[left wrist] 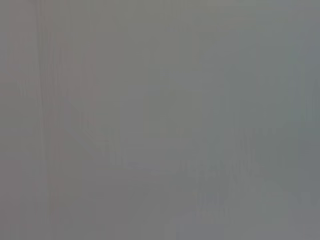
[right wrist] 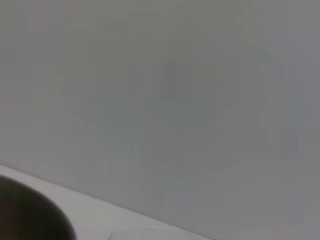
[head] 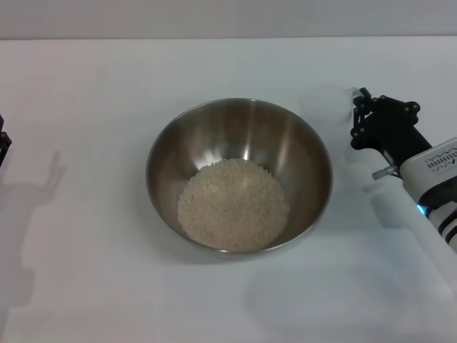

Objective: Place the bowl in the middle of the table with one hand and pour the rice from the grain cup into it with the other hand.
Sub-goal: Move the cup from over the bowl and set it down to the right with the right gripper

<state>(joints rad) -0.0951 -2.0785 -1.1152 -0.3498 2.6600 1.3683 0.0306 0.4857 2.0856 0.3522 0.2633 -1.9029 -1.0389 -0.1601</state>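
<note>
Spreading across the whole view, the white surface carries the bowl near its middle, the rice mounded inside, so pouring looks done. Right end effector pinches the upright, seemingly empty grain cup beside the bowl; letting it go remains. Left end effector sits at the edge, fingers unreadable.

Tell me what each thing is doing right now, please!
bowl: upright on the table, rice inside.
rice: heaped in the bottom of the bowl.
grain cup: looks empty, beside the bowl's far right rim, at the right claw.
right claw: at the cup; grip unclear.
left claw: at the table's left edge, barely in view.
table: flat, holding the bowl.
</note>
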